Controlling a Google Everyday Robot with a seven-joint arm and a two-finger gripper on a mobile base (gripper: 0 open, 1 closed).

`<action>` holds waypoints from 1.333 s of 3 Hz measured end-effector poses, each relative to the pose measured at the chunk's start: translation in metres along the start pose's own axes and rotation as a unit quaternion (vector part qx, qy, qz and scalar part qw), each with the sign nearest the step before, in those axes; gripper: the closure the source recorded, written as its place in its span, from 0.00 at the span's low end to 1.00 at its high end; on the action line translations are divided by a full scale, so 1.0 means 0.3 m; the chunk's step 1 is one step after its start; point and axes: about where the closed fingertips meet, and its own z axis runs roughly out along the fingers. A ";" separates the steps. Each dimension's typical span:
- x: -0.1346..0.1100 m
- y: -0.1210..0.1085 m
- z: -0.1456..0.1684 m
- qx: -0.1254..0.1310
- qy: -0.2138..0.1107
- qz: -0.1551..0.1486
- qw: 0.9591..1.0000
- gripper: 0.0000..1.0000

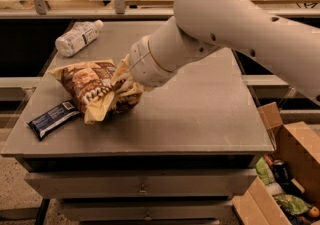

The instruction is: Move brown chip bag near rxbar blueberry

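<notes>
The brown chip bag [87, 86] lies just beside the rxbar blueberry [52, 119] on our table [200, 119]. Our gripper [123, 83] squeezes the bag's edge.

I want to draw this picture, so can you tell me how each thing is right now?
Bag: crumpled, held at its right end.
Bar: lying flat, right beside the bag.
Bottle: on its side, cap on.
Gripper: at the bag's right end, fingers shut on it.
Box: open, on the floor.
Drawer: shut.
</notes>
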 end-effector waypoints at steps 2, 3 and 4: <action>-0.076 -0.020 0.057 -0.005 -0.024 -0.021 0.999 0.85; -0.086 -0.021 0.073 -0.008 -0.014 -0.020 1.000 0.61; -0.080 -0.027 0.074 -0.009 -0.001 -0.014 1.000 0.38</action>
